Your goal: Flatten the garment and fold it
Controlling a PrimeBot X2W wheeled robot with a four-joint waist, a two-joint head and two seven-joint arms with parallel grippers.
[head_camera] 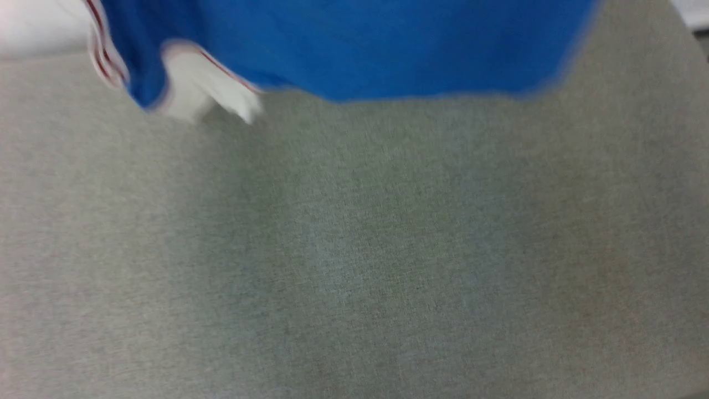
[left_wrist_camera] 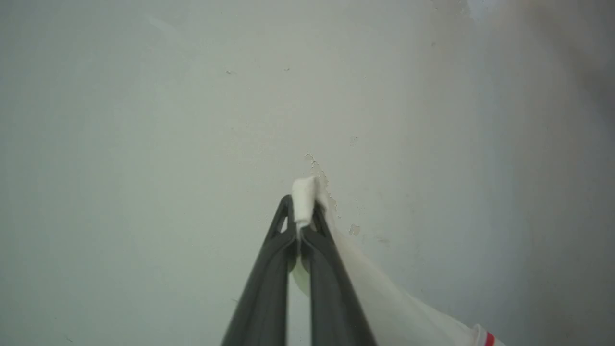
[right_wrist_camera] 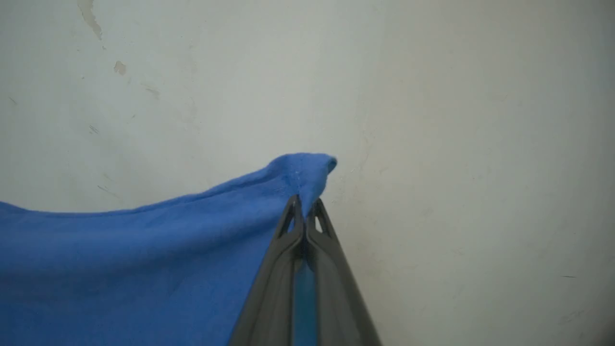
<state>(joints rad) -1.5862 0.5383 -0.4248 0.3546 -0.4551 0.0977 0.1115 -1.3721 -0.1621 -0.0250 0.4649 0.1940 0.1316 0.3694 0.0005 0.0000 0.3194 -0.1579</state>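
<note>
The garment (head_camera: 354, 50) is a royal-blue shirt with white sleeves and red-striped trim, blurred, hanging across the top of the head view above the grey cloth table (head_camera: 354, 249). A white sleeve part (head_camera: 205, 88) dangles at its lower left. In the left wrist view my left gripper (left_wrist_camera: 301, 214) is shut on a bunched bit of white sleeve fabric (left_wrist_camera: 384, 298), which trails to the lower right with red trim. In the right wrist view my right gripper (right_wrist_camera: 303, 211) is shut on a blue corner of the garment (right_wrist_camera: 144, 259), and the cloth spreads leftward from it.
The grey woven table surface takes up most of the head view below the shirt. Both wrist views face a pale wall (left_wrist_camera: 192, 120) with small chips in the paint (right_wrist_camera: 119, 67). A white strip (head_camera: 692, 14) shows at the head view's top right corner.
</note>
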